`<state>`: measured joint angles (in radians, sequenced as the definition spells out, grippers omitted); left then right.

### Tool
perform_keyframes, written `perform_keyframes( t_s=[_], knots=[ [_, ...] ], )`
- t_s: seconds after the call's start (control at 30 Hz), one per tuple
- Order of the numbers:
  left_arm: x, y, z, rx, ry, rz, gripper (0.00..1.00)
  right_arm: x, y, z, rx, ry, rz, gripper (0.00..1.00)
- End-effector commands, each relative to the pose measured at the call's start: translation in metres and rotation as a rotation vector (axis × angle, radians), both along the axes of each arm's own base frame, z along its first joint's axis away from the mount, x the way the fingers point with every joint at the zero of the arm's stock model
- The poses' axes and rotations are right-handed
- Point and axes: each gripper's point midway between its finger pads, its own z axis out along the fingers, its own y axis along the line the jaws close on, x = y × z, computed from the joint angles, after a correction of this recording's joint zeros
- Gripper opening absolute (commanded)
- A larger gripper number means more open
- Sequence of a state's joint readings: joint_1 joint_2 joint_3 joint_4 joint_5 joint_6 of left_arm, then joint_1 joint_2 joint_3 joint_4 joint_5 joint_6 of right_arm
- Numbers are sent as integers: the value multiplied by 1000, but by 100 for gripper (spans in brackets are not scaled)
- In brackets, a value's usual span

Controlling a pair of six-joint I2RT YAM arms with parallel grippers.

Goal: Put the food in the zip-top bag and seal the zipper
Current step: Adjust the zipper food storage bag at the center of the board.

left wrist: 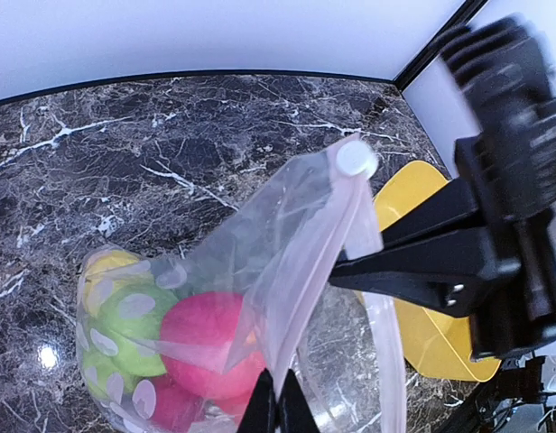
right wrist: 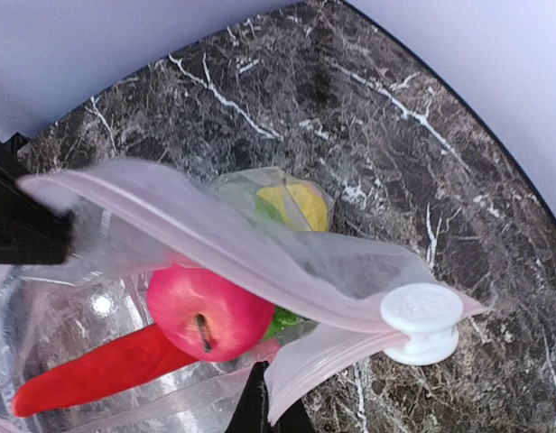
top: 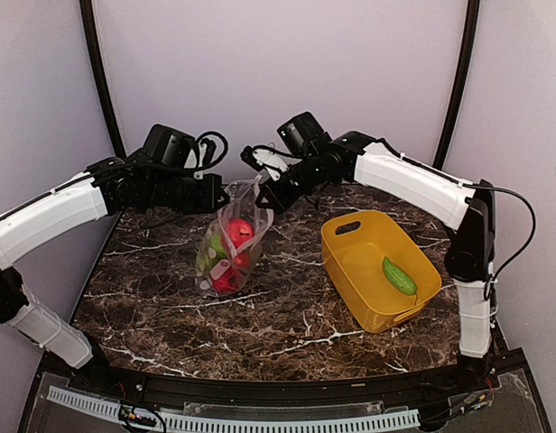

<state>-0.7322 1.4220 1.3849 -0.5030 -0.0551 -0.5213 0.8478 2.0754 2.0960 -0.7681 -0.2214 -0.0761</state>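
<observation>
**A:** How's that zip-top bag [top: 231,248] going to handle?

**B:** Floppy, slick and light, I'd guess. It's clear film with pale spots, hanging between the arms with its bottom apparently resting on the worktop [top: 170,307]. The left fingers [left wrist: 260,417] are clamped on one mouth edge and the right fingers [right wrist: 253,406] are pinched shut on the other.

**A:** Where would you take hold of it?

**B:** On the pinkish zipper [right wrist: 215,236], since it's the stiffest part, near the white slider [right wrist: 421,320]. Inside there's a red apple [right wrist: 206,311], a red chili [right wrist: 97,370] and a yellow piece [right wrist: 291,206]. One green vegetable [top: 399,276] lies in the yellow tub [top: 337,248].
</observation>
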Motion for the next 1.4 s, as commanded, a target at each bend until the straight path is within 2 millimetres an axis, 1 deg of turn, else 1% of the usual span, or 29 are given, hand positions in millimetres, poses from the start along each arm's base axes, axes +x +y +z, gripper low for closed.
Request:
perform_keyframes(
  t_s=[0.0,0.03,0.1,0.17,0.27,0.33,0.37,0.43,0.5,0.53,0.7,0.8,0.87,0.97,1.03,1.07,1.1,1.13,1.17,1.2,1.23,1.3,1.37],
  knots=[
    [0,7,16,6,-45,8,1,1,-9,110,172,-190,-12,0],
    [0,7,17,8,-48,9,1,0,-10,117,184,-204,-7,0],
    [0,9,24,4,-64,14,1,-2,-10,119,188,-208,1,0],
    [0,12,32,-1,-87,23,1,-1,-11,113,173,-201,-2,0],
    [0,18,51,-22,-135,45,1,0,-11,101,148,-183,-5,0],
    [-1,24,63,-32,-167,62,1,0,-13,100,140,-186,-9,0],
    [-2,27,69,-35,-183,67,1,1,-15,103,139,-199,-16,0],
    [-2,32,76,-31,-205,84,1,6,-21,111,131,-239,-46,0],
    [-1,32,75,-26,-206,85,1,9,-25,118,133,-267,-69,0],
    [1,29,71,-21,-196,81,1,8,-26,120,136,-271,-72,2],
    [2,10,50,-39,-119,25,1,-8,-24,126,180,-235,-17,5],
    [4,3,40,-37,-92,10,1,-21,-20,127,208,-201,48,11],
    [5,1,35,-33,-83,6,1,-26,-19,124,207,-193,72,21],
    [5,0,34,-33,-80,1,1,-30,-24,122,192,-200,89,30],
    [5,0,35,-33,-83,-1,1,-31,-34,121,173,-225,90,37],
    [5,0,36,-32,-85,0,1,-31,-42,116,157,-231,81,40],
    [5,0,37,-32,-87,-1,1,-29,-51,120,160,-250,73,44],
    [5,0,37,-31,-88,-1,1,-27,-63,111,142,-245,62,47],
    [5,1,37,-29,-89,0,1,-21,-75,114,144,-258,43,50],
    [5,1,36,-26,-88,0,1,-14,-92,103,121,-250,17,52],
    [5,1,36,-26,-88,1,1,-11,-105,99,106,-250,2,56],
    [4,2,33,-22,-86,0,1,-7,-131,86,65,-248,-10,61],
    [4,2,31,-16,-85,-1,1,-5,-157,70,13,-239,-35,64]
  ],
)
